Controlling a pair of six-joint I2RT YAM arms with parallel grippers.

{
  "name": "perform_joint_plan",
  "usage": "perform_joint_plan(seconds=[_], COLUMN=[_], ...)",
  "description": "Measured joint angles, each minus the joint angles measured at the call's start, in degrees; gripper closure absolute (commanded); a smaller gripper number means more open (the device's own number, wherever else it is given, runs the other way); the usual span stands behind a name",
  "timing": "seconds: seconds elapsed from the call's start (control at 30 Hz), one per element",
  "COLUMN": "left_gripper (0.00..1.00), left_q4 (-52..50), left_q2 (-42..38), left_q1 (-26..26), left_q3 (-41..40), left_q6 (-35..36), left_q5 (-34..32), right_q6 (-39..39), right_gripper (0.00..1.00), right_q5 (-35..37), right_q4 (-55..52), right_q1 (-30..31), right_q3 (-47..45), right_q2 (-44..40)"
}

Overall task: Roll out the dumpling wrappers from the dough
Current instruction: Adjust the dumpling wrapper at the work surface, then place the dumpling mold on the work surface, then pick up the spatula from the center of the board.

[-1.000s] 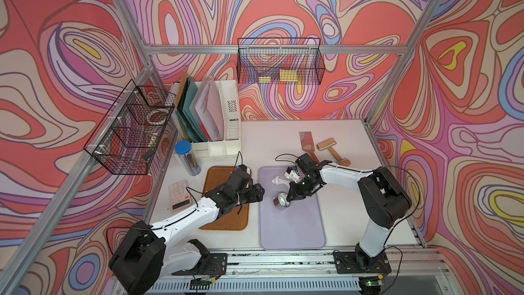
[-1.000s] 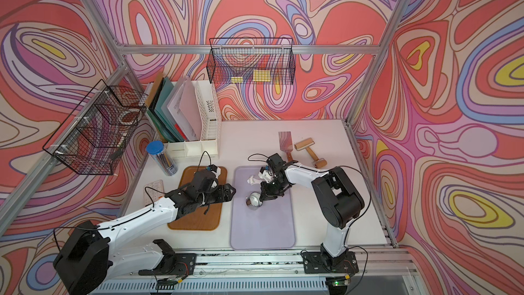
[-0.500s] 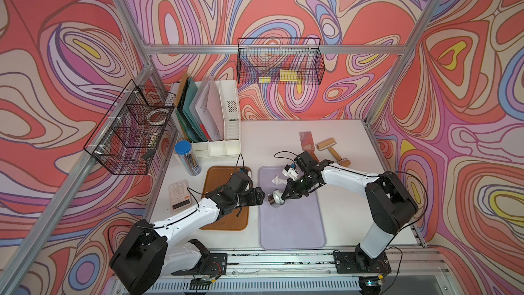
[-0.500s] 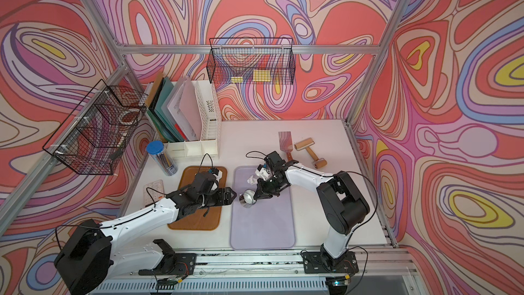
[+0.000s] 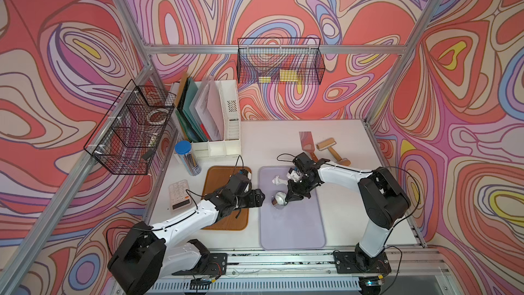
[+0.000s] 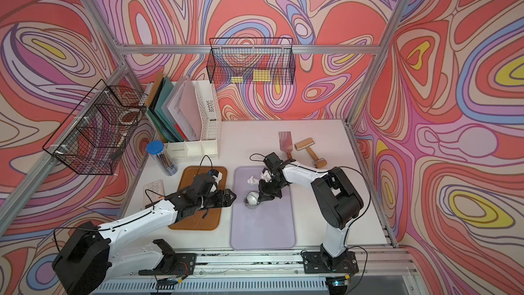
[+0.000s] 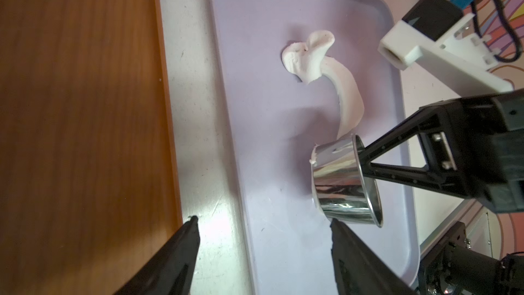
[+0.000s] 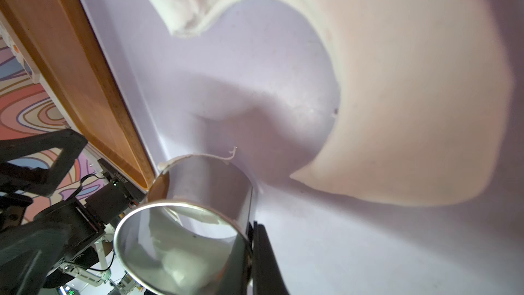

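right gripper (image 7: 360, 158): pinched tight on rim of steel cup (image 7: 337, 183), tilted low over lilac tray (image 7: 269, 24), white shreds on cup's lower edge | left gripper (image 7: 263, 222): spread wide, holding nothing, over gap between wooden tray (image 7: 85, 109) and lilac tray | dough (image 7: 309, 61): ragged curved scrap on lilac tray, tip near cup
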Motion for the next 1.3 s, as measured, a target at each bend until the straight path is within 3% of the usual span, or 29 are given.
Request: perform_joint_plan(seconds=[0.2, 0.43, 0.7, 0.83, 0.93, 1.0, 1.1, 1.23, 1.3], left_gripper=[0.22, 0.2, 0.2, 0.2, 0.2, 0.2, 0.21, 0.2, 0.2], left_q4=[-0.13, -0.63, -2.01, -3.78, -5.95, -7.65, -10.12, -13.68, -15.41], left_q2=[-0.17, -2.05, -1.49, -0.04, 1.16, 2.19, 4.63, 7.98, 9.51], left_q1=[-1.33, -1.42, -1.42, -1.42, -1.51, -1.9, -3.06, -4.87, -5.9], left_q3=[-0.37, -0.85, -0.52, 1.86, 4.96, 7.56, 11.8, 16.92, 19.23], left_q6=[0.0, 0.0, 0.76, 2.71, 5.03, 6.75, 9.42, 12.94, 14.71], left_q5=[-0.33, -2.05, -2.84, -2.47, -2.47, -2.71, -3.63, -6.01, -7.23], right_q6=[1.25, -2.32, -6.16, -8.44, -10.4, -11.43, -11.78, -7.93, -4.68], right_gripper=[1.0, 0.96, 0.56, 0.44, 0.4, 0.39, 0.36, 0.31, 0.3], right_q5=[-1.66, 9.81, 17.31, 19.34, 24.7, 26.97, 26.03, 17.62, 12.39], right_q4=[0.46, -7.17, -12.15, -13.22, -15.26, -16.46, -15.72, -7.15, -2.99], right_q1=[-0.61, 3.74, 8.46, 8.39, 7.61, 4.52, -6.51, -25.09, -29.81], right_q3=[0.09, 5.9, 11.87, 15.93, 18.47, 19.37, 19.67, 15.98, 13.22], right_q2=[0.0, 0.63, 2.14, 1.99, 0.61, -1.44, -4.44, -5.75, -5.16])
